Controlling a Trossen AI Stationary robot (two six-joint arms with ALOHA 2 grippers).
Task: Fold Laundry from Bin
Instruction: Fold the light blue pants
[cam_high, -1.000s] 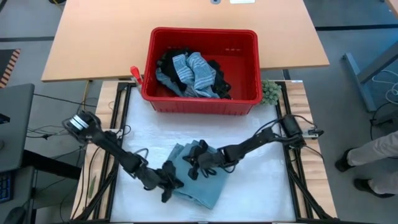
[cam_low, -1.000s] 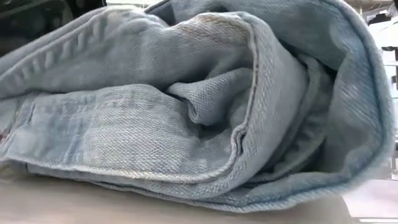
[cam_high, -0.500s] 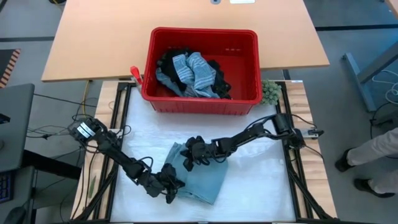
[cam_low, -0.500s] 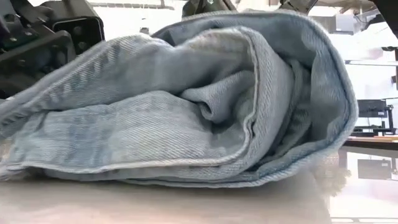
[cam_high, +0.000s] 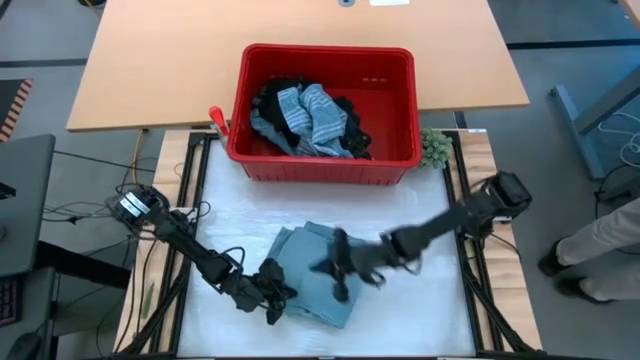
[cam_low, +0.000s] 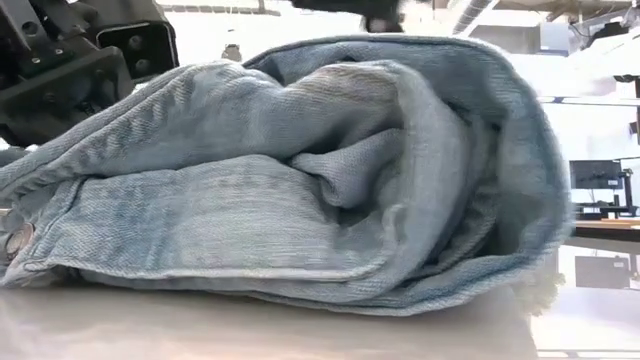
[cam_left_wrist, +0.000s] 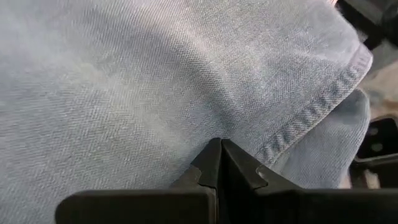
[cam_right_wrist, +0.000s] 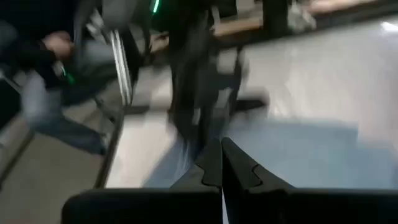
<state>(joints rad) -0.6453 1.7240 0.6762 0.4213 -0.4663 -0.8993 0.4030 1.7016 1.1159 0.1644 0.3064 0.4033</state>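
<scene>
High view: a folded denim garment (cam_high: 318, 275) lies on the white mat (cam_high: 420, 310) in the lower centre of the frame, below the red bin (cam_high: 325, 110). The bin sits at upper centre and holds the rest of the laundry (cam_high: 305, 120): a blue-white striped piece among black ones. A small green lump (cam_high: 434, 148) rests just beside the bin's lower right corner.

The left gripper (cam_high: 275, 300) lies at the garment's lower left edge, fingers pressed together; whether any cloth is pinched between them cannot be told. The right gripper (cam_high: 338, 272) is over the garment's right half, blurred, fingers likewise drawn together with nothing seen between them.

Low view: the denim (cam_low: 300, 190) fills the frame, folded in thick rolled layers, with dark arm parts at upper left.

Left wrist view: the closed fingertips (cam_left_wrist: 221, 163) point at a stitched denim hem (cam_left_wrist: 317, 102).

Right wrist view: closed fingertips (cam_right_wrist: 221, 163) above blurred blue cloth.

A person's legs (cam_high: 600, 255) stand at the right edge of the high view.
</scene>
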